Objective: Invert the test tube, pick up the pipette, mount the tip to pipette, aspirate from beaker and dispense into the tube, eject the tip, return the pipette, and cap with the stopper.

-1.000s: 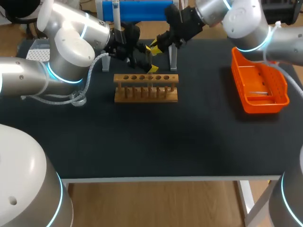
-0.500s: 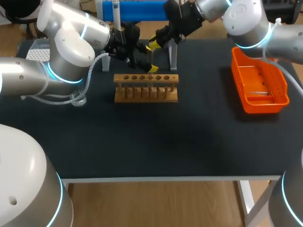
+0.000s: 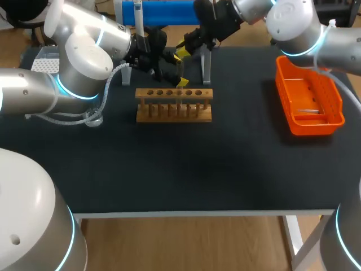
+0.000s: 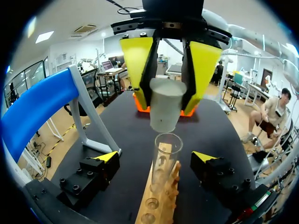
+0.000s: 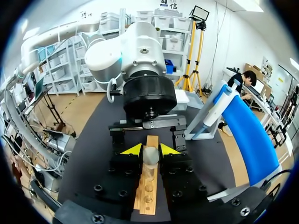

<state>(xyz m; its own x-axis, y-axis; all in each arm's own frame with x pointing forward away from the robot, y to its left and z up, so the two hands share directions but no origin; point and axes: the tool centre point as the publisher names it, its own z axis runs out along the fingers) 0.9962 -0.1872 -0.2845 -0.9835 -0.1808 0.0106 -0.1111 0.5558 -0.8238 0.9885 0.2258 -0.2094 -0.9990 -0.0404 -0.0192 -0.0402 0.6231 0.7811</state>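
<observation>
A clear test tube [image 4: 166,151] stands mouth up in the wooden rack [image 3: 174,110] at the back middle of the table. My left gripper [image 3: 176,72] is open, one yellow fingertip [image 4: 108,157] on each side of the tube without touching it. Just above the tube's mouth hangs a whitish stopper [image 4: 163,112], with my right gripper [image 3: 181,52] shut on it from above. In the right wrist view the stopper [image 5: 150,156] sits between my right gripper's [image 5: 150,150] yellow tips, over the rack [image 5: 147,198].
The pipette [image 3: 139,17] hangs on a blue stand [image 3: 169,10] behind the rack. An orange basket [image 3: 324,110] sits at the right. A clear glass vessel [image 3: 93,119] stands at the left under my left arm, and a pale tip box [image 3: 45,62] lies behind it.
My right gripper has risen slightly with the stopper in it. The left arm has stayed where it was.
</observation>
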